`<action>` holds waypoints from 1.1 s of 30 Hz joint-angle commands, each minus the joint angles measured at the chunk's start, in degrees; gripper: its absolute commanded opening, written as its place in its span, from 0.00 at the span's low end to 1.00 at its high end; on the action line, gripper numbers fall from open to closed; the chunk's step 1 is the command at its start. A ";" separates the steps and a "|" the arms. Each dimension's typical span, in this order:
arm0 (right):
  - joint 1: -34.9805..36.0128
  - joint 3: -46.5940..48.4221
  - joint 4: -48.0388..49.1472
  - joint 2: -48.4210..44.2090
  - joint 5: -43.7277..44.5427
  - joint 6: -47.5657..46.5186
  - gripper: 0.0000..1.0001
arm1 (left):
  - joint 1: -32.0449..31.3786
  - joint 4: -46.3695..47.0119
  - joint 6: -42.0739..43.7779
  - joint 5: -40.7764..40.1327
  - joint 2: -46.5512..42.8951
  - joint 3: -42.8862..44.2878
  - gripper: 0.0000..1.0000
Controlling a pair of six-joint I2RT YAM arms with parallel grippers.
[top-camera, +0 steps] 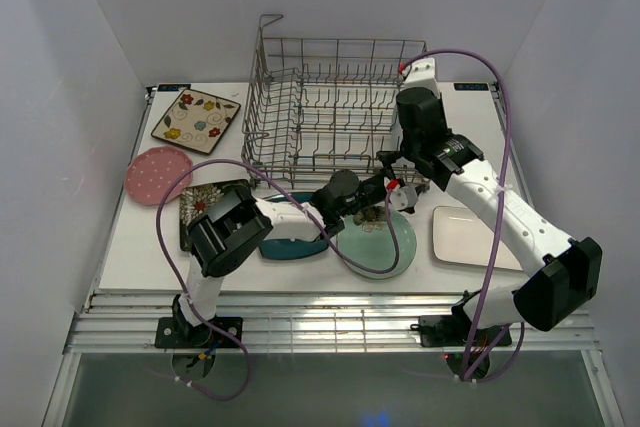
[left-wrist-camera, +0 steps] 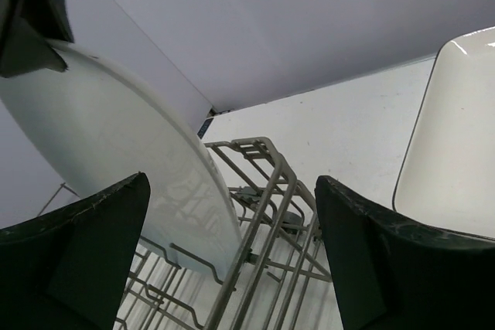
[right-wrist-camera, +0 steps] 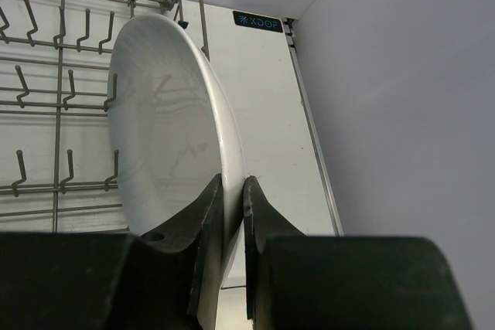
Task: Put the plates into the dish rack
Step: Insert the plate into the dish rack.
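Right gripper [right-wrist-camera: 232, 188] clamps the white oval plate [right-wrist-camera: 166, 137] by its rim at the dish rack's [top-camera: 320, 107] four-o'clock corner; left gripper [left-wrist-camera: 232, 183] gapes wide below. Six other plates [top-camera: 195, 119] lie on the table [top-camera: 140, 247]; one label [right-wrist-camera: 259, 20] reads "XDOF".

A small dark sticker [right-wrist-camera: 257, 21] on the table [right-wrist-camera: 267, 113], at its far right edge just beyond the rack [right-wrist-camera: 77, 49], reads "XDOF" beside a star-like logo.

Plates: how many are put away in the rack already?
None look racked yet. The right gripper pinches the oval plate upright over the rack; the left gripper is open. Six wait on the table: floral, pink, dark, teal, green, rectangular.
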 commanded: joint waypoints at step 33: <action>1.55 -7.91 7.50 -9.24 -7.01 10.08 0.39 | 4.84 -31.74 -8.96 -26.31 -36.55 -0.43 0.98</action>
